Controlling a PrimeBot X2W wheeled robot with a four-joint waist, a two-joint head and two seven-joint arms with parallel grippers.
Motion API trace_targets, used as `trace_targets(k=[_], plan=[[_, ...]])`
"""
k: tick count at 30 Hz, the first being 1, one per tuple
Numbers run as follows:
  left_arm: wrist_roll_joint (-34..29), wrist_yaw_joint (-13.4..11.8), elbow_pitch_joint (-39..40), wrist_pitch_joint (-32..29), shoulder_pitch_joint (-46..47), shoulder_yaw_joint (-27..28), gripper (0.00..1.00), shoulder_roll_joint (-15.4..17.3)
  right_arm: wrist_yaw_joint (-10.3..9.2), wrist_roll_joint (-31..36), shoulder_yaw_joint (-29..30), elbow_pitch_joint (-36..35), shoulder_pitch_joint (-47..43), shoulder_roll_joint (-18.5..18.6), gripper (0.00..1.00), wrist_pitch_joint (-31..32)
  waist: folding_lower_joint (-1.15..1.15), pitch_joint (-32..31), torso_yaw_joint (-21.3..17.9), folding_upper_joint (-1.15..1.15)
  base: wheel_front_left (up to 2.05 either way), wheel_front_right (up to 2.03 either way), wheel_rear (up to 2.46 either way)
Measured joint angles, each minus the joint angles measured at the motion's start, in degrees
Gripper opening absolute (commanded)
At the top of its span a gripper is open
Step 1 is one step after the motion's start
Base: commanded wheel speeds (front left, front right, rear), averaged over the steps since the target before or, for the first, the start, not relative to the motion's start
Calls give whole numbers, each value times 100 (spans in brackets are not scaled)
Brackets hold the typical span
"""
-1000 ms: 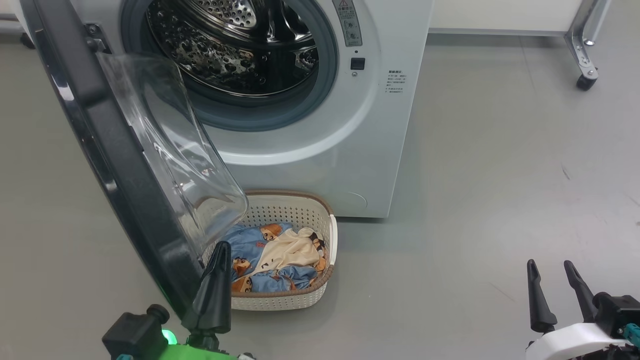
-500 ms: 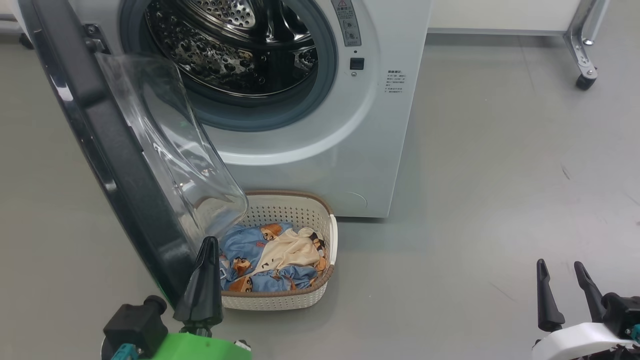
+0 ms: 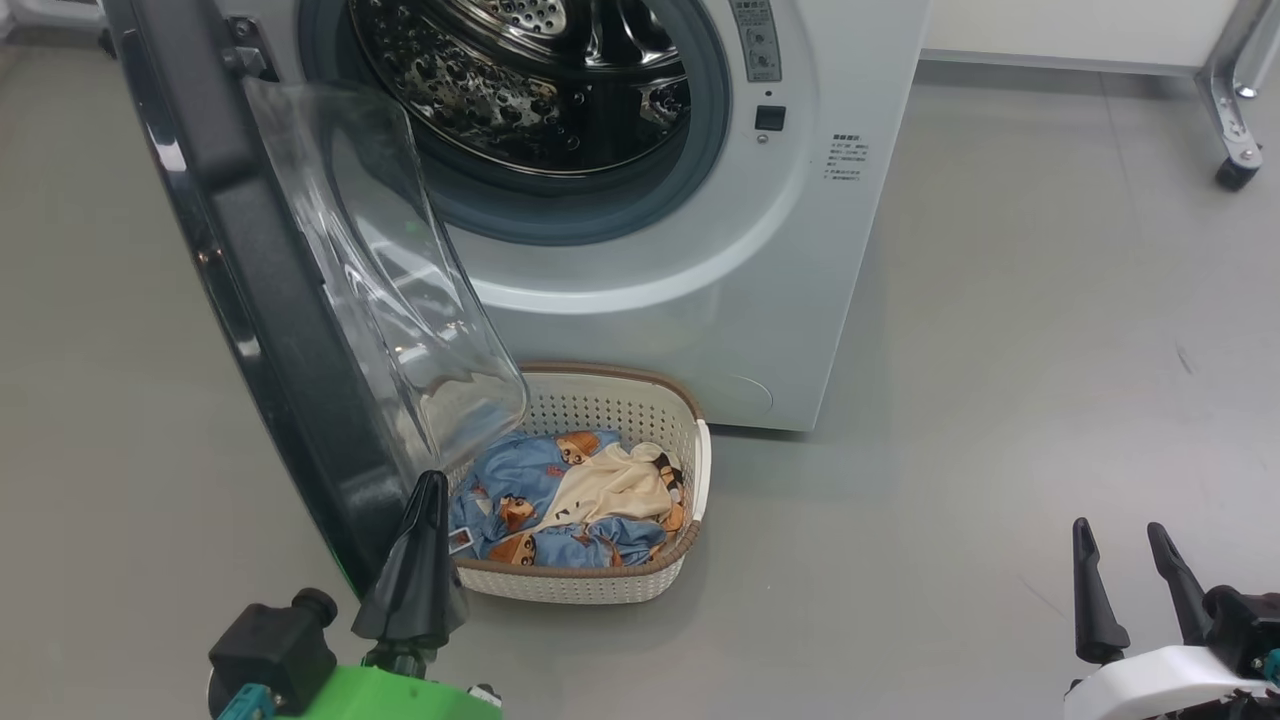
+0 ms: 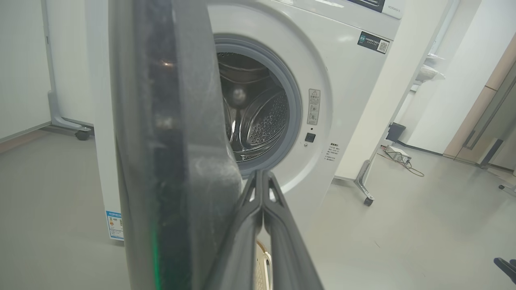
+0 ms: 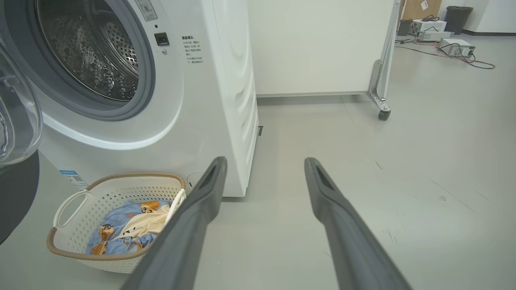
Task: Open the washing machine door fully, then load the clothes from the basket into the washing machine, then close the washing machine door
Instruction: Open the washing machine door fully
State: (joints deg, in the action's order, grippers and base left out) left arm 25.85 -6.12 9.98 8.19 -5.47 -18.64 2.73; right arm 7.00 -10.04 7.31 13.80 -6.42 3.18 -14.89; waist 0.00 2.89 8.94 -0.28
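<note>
Left gripper (image 3: 432, 482) nearer door (image 3: 270, 330); blue label sticker (image 4: 115, 224) in wrist views

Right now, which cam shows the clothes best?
Head view: looks down into the basket, clothes mostly in plain sight. Right wrist view sees them low, partly behind the right gripper. Left wrist view catches a sliver of basket.

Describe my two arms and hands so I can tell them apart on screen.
Both hands have two long, dark grey, tapering fingers on a black mount. The left hand has a bright green wrist shell; the right hand has a white wrist shell. Each wrist carries a small teal connector.
</note>
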Motion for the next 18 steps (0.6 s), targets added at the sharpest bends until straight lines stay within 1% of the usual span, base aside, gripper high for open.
trace_targets(k=[5, 8, 18], plan=[[1, -4, -19, 27, 60, 51, 0, -3, 0, 1, -2, -2, 1, -21, 100, 0, 0, 49, 144, 0, 0, 0, 0], [1, -48, -29, 32, 101, 88, 0, -3, 0, 1, -4, -8, 1, -36, 100, 0, 0, 86, 227, 0, 0, 0, 0], [0, -52, -87, 55, 135, 245, 0, -7, 0, 1, -9, -11, 6, -40, 100, 0, 0, 201, 526, 0, 0, 0, 0]])
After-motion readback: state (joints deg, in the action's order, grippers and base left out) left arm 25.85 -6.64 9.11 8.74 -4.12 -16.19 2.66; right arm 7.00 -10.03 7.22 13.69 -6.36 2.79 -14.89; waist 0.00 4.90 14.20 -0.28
